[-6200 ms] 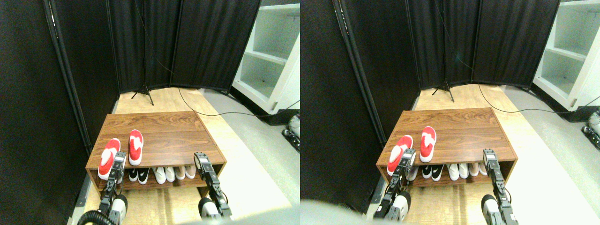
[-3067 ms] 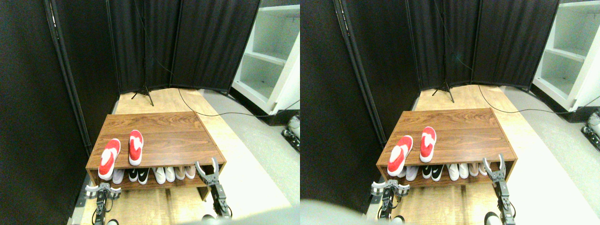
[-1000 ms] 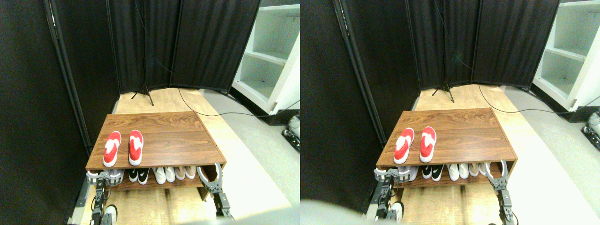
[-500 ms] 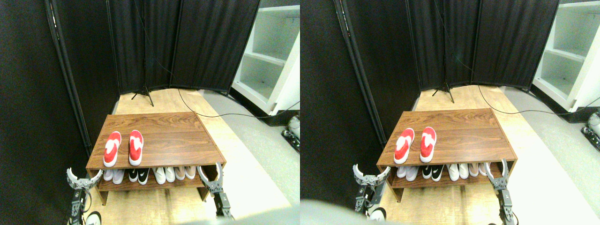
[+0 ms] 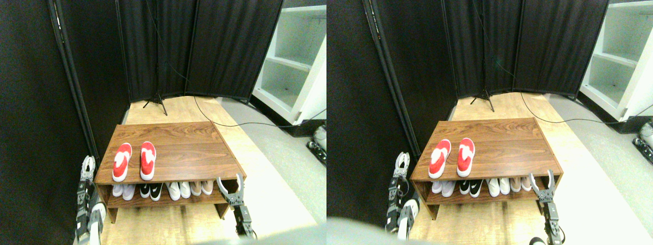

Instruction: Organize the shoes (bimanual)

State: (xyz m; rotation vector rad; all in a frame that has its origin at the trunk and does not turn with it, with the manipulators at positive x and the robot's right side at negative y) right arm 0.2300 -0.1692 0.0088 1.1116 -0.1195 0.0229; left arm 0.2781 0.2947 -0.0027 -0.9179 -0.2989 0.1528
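While nothing is held by either manipulator, the right gripper stands nearest, its two pale jaws spread wide apart just in front of the right front corner of the low walnut-brown wooden shoe rack. The left gripper rises beside the rack's left end; its light jaws look near together, but at this size I cannot tell whether they are parted or closed.

On the lower shelf sits a row of white, beige and black-and-white shoes. Above them, on the left part of the rack's top, lie the pair of bright red slip-on shoes with white patches, side by side, close and roughly parallel, toes pointing away.

Judging by that tidy pairing, the arranging seems nearly done. A good finish would keep both arms clear of the rack's edge and off the red pair. Beyond hang black curtains.
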